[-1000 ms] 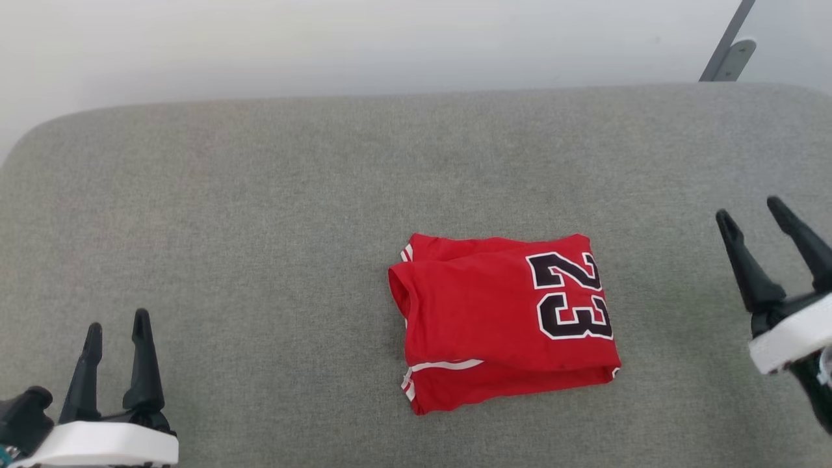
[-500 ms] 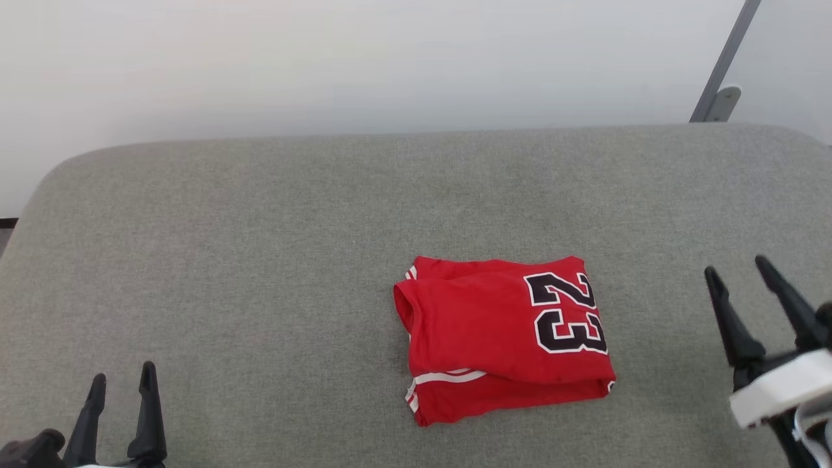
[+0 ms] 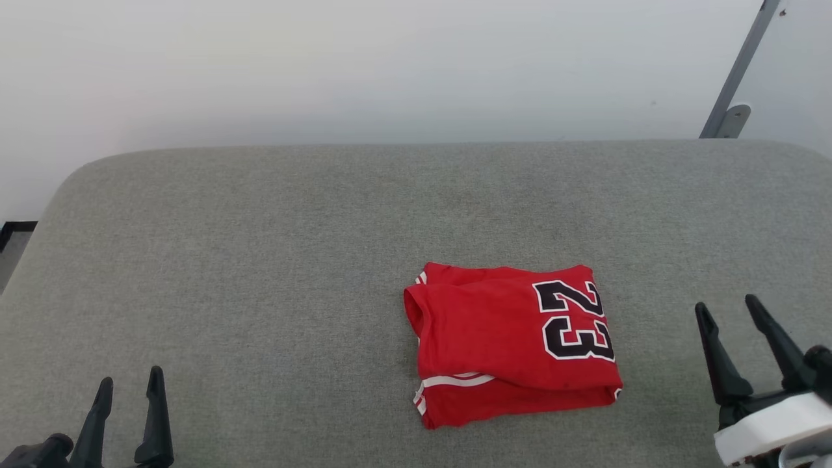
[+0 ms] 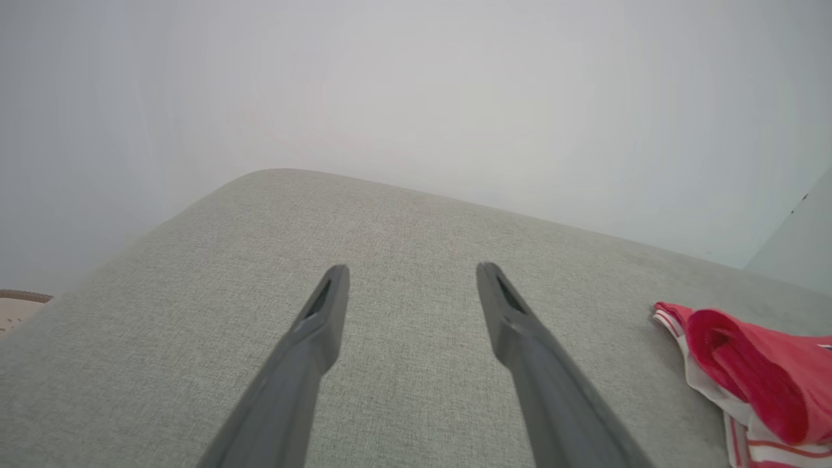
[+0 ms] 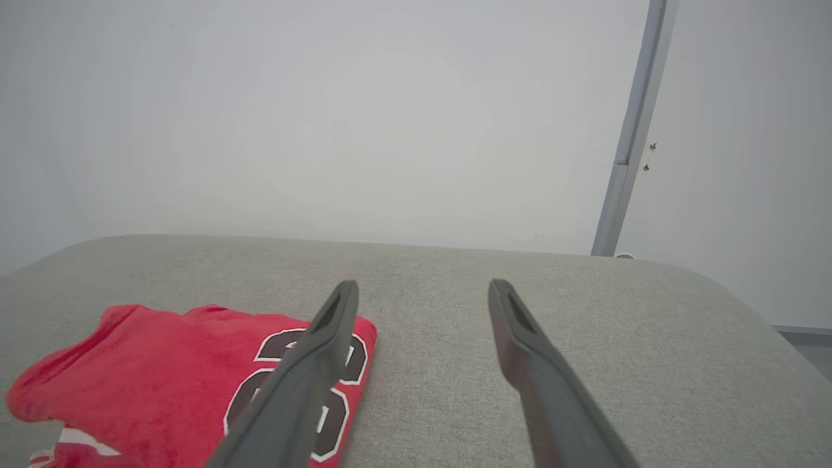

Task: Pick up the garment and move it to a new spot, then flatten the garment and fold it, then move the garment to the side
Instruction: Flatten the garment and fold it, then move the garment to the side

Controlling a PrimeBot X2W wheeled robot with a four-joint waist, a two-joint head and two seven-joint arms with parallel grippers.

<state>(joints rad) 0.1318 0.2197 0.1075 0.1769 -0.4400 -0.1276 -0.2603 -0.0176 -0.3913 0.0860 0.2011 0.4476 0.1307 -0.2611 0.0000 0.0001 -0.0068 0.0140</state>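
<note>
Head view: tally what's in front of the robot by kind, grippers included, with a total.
Folded red jersey: 1
Open grippers: 2, left gripper and right gripper
Grey padded surface: 1
Grey metal post: 1
Total: 5

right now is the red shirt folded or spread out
Folded. The garment lies as a compact stacked rectangle on the grey cushion, layered edges showing at its left and lower sides, the 23 on top. Nothing touches it.
</note>
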